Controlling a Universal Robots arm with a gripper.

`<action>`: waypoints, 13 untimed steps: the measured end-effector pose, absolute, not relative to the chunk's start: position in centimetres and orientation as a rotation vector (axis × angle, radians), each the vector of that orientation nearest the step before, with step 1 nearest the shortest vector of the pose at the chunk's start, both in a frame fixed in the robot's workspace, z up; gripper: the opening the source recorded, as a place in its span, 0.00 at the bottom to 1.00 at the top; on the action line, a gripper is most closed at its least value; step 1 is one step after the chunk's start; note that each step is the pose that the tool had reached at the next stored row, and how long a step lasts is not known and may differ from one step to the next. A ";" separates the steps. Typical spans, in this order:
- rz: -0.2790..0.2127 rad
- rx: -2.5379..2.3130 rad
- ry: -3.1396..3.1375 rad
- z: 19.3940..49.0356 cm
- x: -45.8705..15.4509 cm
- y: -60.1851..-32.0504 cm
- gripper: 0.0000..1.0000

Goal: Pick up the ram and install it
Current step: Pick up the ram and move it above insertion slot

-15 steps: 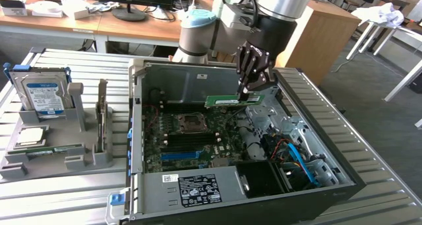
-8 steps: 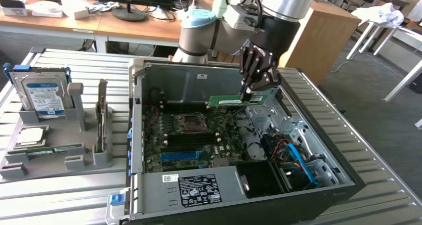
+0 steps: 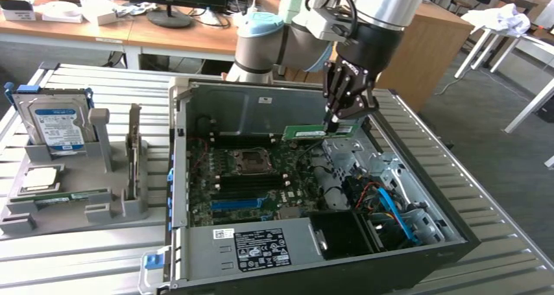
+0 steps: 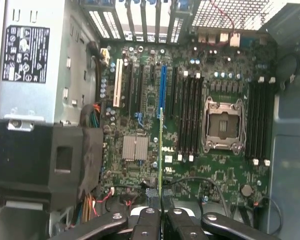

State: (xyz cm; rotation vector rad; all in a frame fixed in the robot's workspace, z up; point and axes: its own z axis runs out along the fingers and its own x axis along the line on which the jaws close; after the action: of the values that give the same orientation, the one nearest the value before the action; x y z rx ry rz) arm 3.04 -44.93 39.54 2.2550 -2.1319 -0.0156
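Slatted table (image 3: pixel 87 262), PC case (image 3: pixel 455 240), thin green ram (image 3: pixel 305 133), prob. labelled, in fingers (image 3: pixel 334 117)

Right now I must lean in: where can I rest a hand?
Bare table: the strip nearer the camera than the rack, and the exterior view's right of the case. Crowded inside the case, where the gripper holds the ram.

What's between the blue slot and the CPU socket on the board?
A bank of empty black memory slots, between the blue slot and CPU socket; wrist view shows it.
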 end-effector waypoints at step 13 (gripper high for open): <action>-0.015 2.256 -2.131 39.5 3.6 -43.7 0.13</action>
State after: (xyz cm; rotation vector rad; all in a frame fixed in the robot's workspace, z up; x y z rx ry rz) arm 3.61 -43.67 39.53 2.2557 -2.1310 -0.0154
